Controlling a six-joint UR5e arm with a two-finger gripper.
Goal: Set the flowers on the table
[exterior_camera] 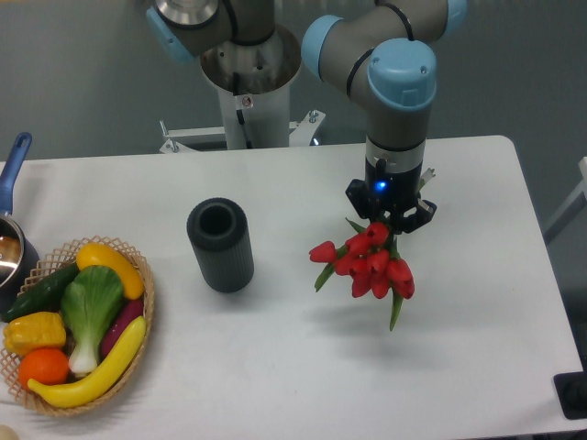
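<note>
The flowers point(369, 261), a bunch of red tulip buds with green stems and leaves, hang from my gripper point(389, 220) over the right middle of the white table point(275, 367). The gripper is shut on the stem end, fingers pointing down. The buds point toward the front left. A shadow lies on the table under the bunch, so it seems held just above the surface; I cannot tell if any leaf tip touches.
A dark cylinder point(221, 244) stands upright left of the flowers. A wicker basket point(147, 302) with vegetables and fruit sits at the front left. A pot with a blue handle point(13, 183) is at the left edge. The robot base point(248, 82) is behind.
</note>
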